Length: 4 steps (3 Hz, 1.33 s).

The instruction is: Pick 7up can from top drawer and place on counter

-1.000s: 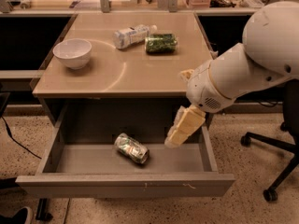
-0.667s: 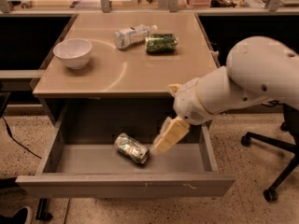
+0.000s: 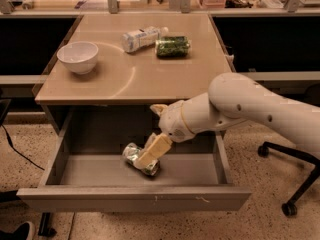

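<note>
The top drawer [image 3: 134, 199] is pulled open below the counter [image 3: 150, 76]. The 7up can [image 3: 130, 154], silvery with green markings, lies on its side in the middle of the drawer floor. My gripper [image 3: 146, 159] reaches down into the drawer from the right and sits right over the can, covering its middle. The can's two ends show on either side of the gripper. My white arm [image 3: 235, 109] crosses the drawer's right side.
On the counter stand a white bowl [image 3: 78, 57] at the left, a clear plastic bottle [image 3: 141, 37] lying at the back and a dark green snack bag [image 3: 172, 46] beside it. An office chair base [image 3: 287, 184] stands on the floor at the right.
My gripper has moved left and down inside the drawer, from its right side to directly over the can. The can has not moved.
</note>
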Each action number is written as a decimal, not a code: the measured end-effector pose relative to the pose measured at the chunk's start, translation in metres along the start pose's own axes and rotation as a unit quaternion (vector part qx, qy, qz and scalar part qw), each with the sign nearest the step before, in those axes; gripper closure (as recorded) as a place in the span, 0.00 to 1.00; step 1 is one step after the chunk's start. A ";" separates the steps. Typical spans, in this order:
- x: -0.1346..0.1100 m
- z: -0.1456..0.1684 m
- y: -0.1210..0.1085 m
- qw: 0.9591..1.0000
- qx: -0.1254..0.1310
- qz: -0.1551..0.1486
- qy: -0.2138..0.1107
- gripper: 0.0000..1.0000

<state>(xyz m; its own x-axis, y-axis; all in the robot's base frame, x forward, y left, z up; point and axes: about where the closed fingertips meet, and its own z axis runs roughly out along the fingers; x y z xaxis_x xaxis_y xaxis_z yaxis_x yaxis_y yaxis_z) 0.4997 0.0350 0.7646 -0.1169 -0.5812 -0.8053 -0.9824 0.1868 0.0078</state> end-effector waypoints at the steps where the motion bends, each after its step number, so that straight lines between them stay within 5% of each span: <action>1: 0.006 0.021 -0.005 1.000 0.024 0.010 0.011 0.00; 3: 0.017 0.038 -0.027 0.991 0.112 0.010 0.071 0.00; 4: 0.014 0.036 -0.026 0.991 0.115 0.011 0.070 0.00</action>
<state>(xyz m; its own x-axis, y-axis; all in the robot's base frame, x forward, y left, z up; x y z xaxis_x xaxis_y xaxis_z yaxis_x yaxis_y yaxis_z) 0.5285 0.0509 0.7320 -0.1727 -0.6766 -0.7158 -0.9219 0.3668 -0.1243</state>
